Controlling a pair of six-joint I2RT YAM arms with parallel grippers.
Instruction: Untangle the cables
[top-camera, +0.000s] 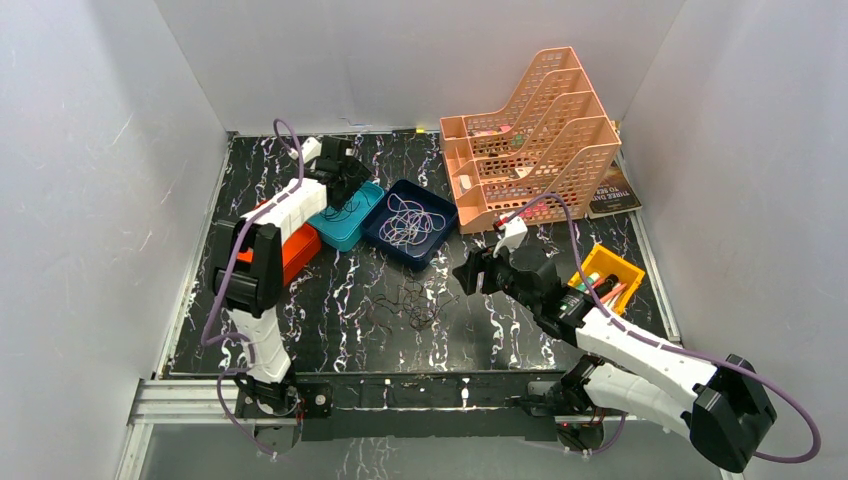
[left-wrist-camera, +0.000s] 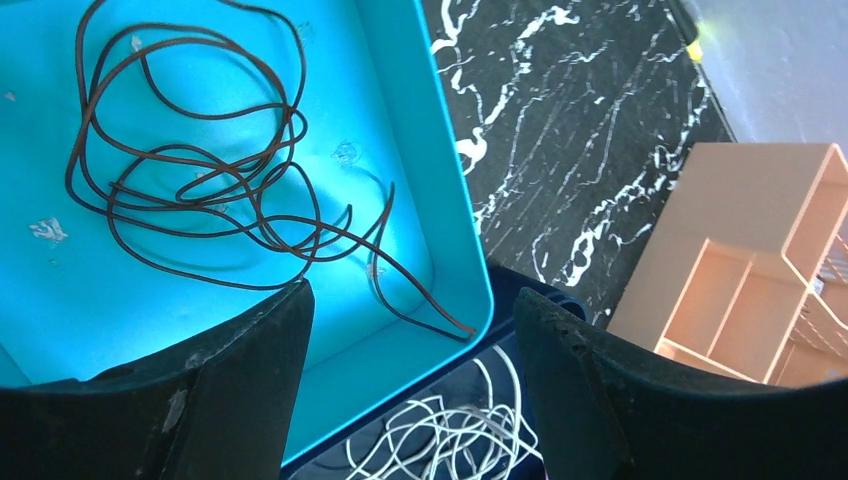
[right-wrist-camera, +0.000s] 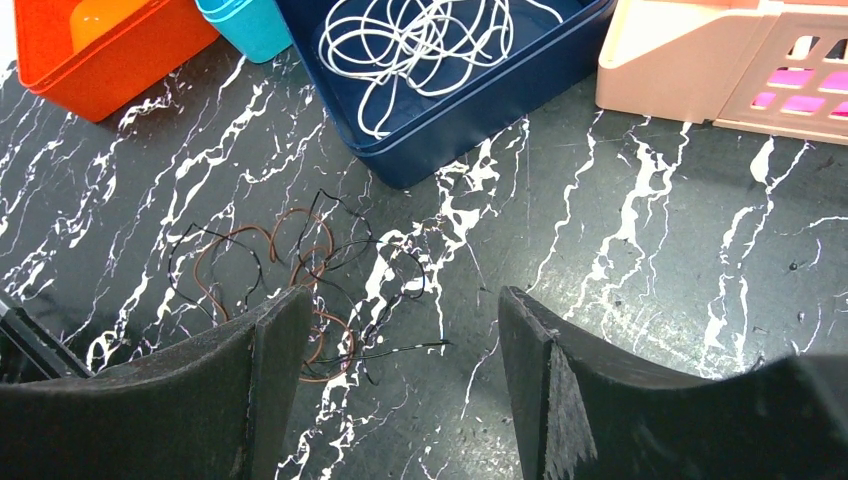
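Though end effectors (left-wrist-camera: 410, 300) (right-wrist-camera: 400, 295) apart: brown cables (left-wrist-camera: 200, 170) in teal bin (left-wrist-camera: 405, 110), white cables (right-wrist-camera: 420, 40) in navy bin (right-wrist-camera: 470, 110).

Brown cables (left-wrist-camera: 200, 185), teal tray (left-wrist-camera: 405, 110); white cables (right-wrist-camera: 420, 40), navy tray (right-wrist-camera: 475, 110); black-white marbled table (right-wrist-camera: 650, 260).

Dark booklet (top-camera: 612, 197) beside peach organizer (top-camera: 530, 140): pale print, seemingly "THREE DAYS TO SEE" (small, tilted).

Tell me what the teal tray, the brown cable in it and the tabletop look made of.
Teal tray: likely moulded plastic, smooth and glossy; light glares off its floor.
Brown cable: thin, springy strand holding loose loops, perhaps plastic-coated wire or cord; cannot tell which.
Tabletop: black with white veins, marble-look, probably a printed sheet rather than stone.
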